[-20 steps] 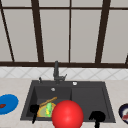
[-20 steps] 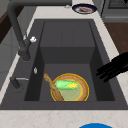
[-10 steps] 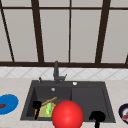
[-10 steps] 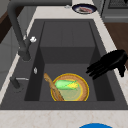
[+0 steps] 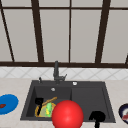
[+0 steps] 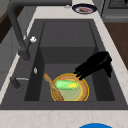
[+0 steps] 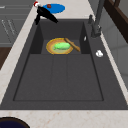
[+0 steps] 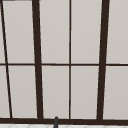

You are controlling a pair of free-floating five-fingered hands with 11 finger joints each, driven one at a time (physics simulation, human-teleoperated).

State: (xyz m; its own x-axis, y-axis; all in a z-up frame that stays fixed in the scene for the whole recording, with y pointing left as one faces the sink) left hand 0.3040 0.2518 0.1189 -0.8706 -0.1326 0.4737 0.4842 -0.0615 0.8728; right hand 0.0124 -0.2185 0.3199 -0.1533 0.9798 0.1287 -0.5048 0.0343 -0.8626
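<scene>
My left hand (image 6: 96,63) hovers over the front side of the sink's left basin, open, its straight fingers pointing at the rim of a yellow plate (image 6: 86,88). It touches nothing. A green and yellow corn cob (image 6: 65,85) lies on the plate, and a wooden spoon (image 6: 52,86) leans across its edge. From the front the left hand (image 5: 38,102) shows left of the plate (image 5: 40,113); from the right the hand (image 7: 46,14) sits at the sink's far rim, by the blue plate. My right hand (image 5: 97,117) hangs at the sink's front edge.
The dark sink (image 5: 87,100) has a flat right half and a black faucet (image 5: 56,72) behind. A blue plate (image 5: 7,103) sits on the left counter, a dark plate (image 5: 124,112) on the right. A big red ball (image 5: 67,114) covers the front rim.
In the left side view the left hand has moved from over the front rim inward over the basin, towards the plate. The right hand and the ball have not moved.
</scene>
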